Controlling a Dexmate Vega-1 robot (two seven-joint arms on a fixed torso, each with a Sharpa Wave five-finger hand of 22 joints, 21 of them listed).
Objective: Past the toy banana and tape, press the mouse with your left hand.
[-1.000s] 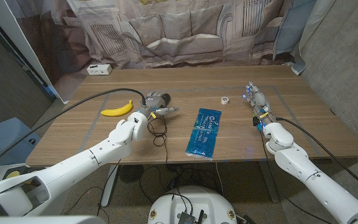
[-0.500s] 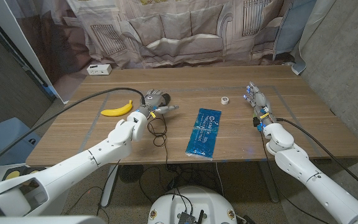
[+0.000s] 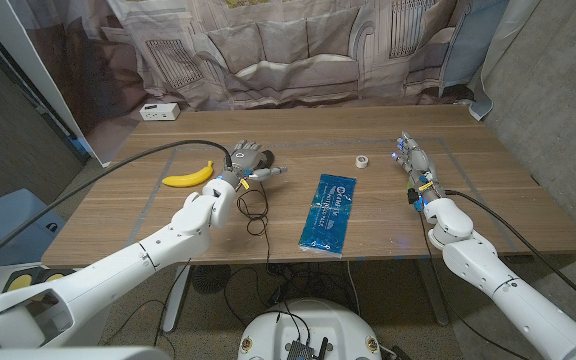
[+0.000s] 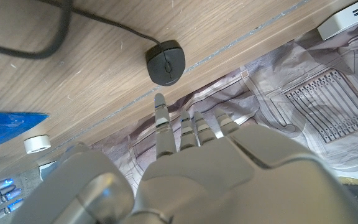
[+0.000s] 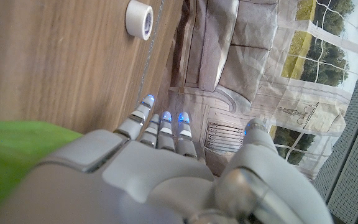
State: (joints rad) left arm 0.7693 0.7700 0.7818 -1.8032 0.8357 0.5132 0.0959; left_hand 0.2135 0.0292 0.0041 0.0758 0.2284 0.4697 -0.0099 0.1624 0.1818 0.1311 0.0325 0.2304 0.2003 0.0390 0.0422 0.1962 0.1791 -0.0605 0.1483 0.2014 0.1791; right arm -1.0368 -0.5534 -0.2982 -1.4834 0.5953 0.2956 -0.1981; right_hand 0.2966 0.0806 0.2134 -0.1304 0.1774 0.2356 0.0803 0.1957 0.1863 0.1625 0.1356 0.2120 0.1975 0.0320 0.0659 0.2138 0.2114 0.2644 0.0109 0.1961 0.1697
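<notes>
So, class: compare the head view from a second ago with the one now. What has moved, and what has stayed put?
The left hand has risen slightly above the table by the mouse, its fingers spread and holding nothing. It took hold of nothing and let go of nothing. The right hand, toy banana, tape and blue packet stayed as they were.

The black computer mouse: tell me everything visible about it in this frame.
The black computer mouse is small, oval, matte plastic by its look, with a scroll wheel between two buttons. It lies flat on the wooden table near a pale taped line. A dark cable runs from it across the wood. The left hand hovers close, fingers extended towards it; nothing visibly touches it. In the head view that hand largely covers it.
</notes>
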